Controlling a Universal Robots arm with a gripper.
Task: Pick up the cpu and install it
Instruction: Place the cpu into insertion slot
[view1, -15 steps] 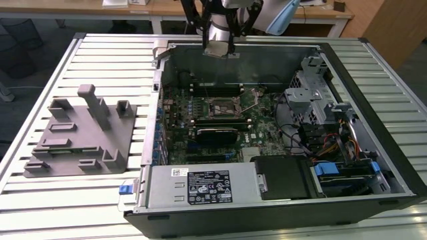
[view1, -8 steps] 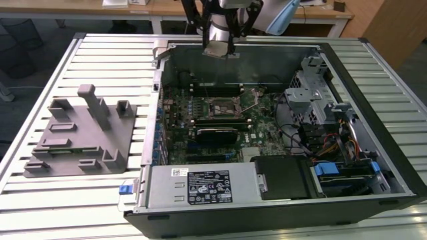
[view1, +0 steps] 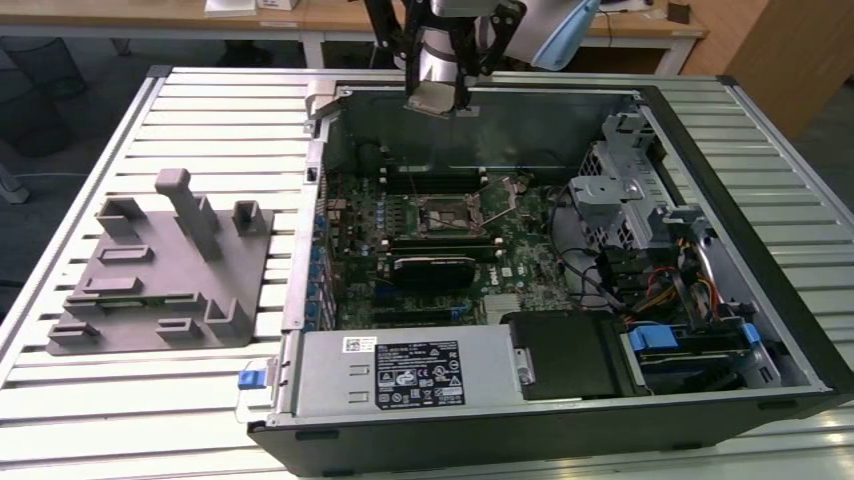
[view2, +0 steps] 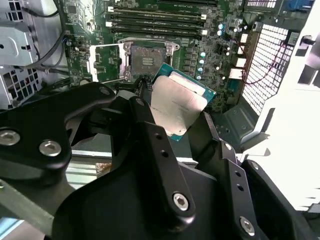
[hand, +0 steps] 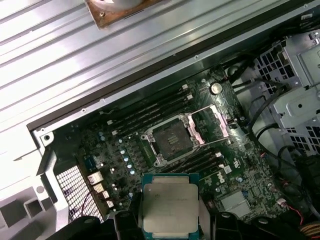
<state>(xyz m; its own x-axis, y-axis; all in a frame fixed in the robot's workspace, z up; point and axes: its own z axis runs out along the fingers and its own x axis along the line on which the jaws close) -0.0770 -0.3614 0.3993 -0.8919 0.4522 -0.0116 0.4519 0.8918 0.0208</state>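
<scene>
The arm (view1: 447, 40) hangs high over the far rim of the open computer case (view1: 747, 200), and there it is: the cpu (view1: 434, 100) pinched in the gripper (view1: 438, 96), tilted, well above the motherboard (view1: 400, 200)

Second wrist view now: two black fingers (view2: 150, 135) clamp opposite edges of the chip, its silvery metal top facing the camera and a strip of green rim showing at one corner. That is a firm hold, jaws narrowed right onto it

In the first wrist view the chip sits square between the fingertips, in the air and apart from everything on the board. Beyond it lies the socket (hand: 170, 137), open, contact bed bare, with its metal load plate (hand: 210, 125) flipped back just beside it. Rows of memory sticks (hand: 150, 112) flank the socket on two sides

Back in the exterior view, the socket sits mid-board, nearer the camera than the gripper, nothing seated in it. The install is not yet done

Over at the exterior view's left of the case, the grey plastic tray (view1: 154, 270) with its upright blocks rests on the slatted table (view1: 214, 110), well apart from the gripper. A grey metal box with a label (view1: 400, 370) fills the near end of the case, and a perforated drive cage (view1: 627, 180) stands at the exterior view's right of the board
</scene>
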